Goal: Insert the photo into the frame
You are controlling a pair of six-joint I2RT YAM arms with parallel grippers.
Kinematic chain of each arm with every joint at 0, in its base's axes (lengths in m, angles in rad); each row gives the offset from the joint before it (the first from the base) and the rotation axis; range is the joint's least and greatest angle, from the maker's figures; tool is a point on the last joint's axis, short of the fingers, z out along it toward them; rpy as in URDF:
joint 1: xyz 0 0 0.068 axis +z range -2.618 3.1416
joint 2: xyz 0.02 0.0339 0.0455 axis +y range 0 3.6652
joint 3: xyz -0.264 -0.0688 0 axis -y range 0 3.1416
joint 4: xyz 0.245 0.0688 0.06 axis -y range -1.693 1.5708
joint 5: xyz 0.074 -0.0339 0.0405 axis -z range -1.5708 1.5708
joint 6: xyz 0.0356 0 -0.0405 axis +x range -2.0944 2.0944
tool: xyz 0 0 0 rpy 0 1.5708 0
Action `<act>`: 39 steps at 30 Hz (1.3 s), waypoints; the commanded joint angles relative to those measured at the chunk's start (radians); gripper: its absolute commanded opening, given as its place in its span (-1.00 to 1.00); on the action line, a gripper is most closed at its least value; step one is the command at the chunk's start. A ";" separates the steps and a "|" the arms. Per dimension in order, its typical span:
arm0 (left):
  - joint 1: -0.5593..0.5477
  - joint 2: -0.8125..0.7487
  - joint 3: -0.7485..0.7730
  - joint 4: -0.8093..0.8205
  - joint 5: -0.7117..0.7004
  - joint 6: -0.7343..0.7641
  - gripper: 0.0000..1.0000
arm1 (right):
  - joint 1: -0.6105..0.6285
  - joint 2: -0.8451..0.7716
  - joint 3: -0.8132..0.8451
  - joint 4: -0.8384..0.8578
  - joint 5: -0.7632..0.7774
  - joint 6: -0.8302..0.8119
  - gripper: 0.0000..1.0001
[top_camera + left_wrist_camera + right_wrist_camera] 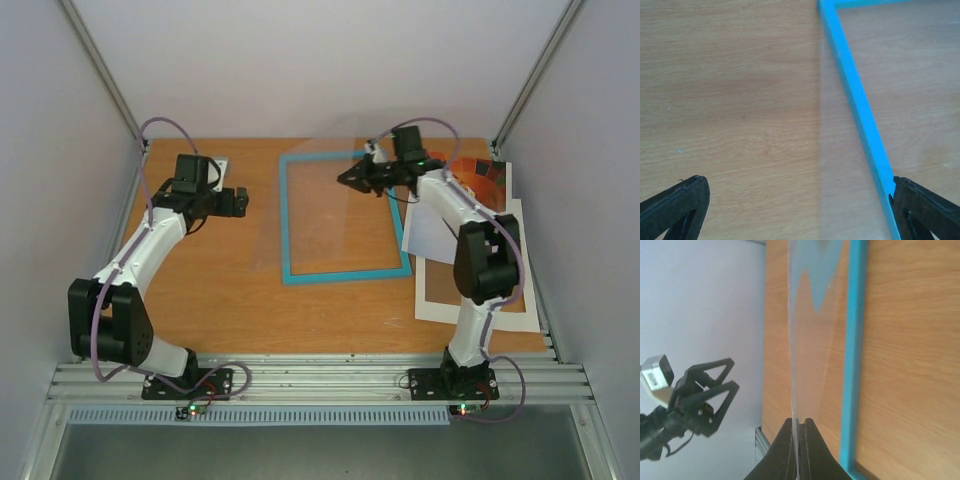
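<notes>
Pinching the clear pane [812,315] tilted above the frame [345,272] in our right gripper [799,422], we find the photo [480,175] at the frame's three o'clock, well apart from our wide-open left gripper [238,200] at nine.

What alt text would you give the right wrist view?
The right hand is shut on the edge of a clear pane, seen nearly edge-on and stretching away from the camera. Beside it, the turquoise frame lies on the wooden table. The open left hand hangs in the background on the left.
</notes>
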 commanded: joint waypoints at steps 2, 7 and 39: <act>-0.069 0.077 0.016 0.097 -0.076 -0.044 0.99 | -0.162 -0.084 -0.017 -0.417 -0.118 -0.372 -0.98; -0.153 0.225 0.078 0.112 -0.212 -0.121 0.99 | -0.342 -0.149 -0.017 -0.682 -0.130 -0.607 -0.98; -0.169 0.558 0.271 -0.098 -0.402 -0.097 0.43 | -0.826 -0.223 0.117 -0.936 -0.236 -0.857 -0.98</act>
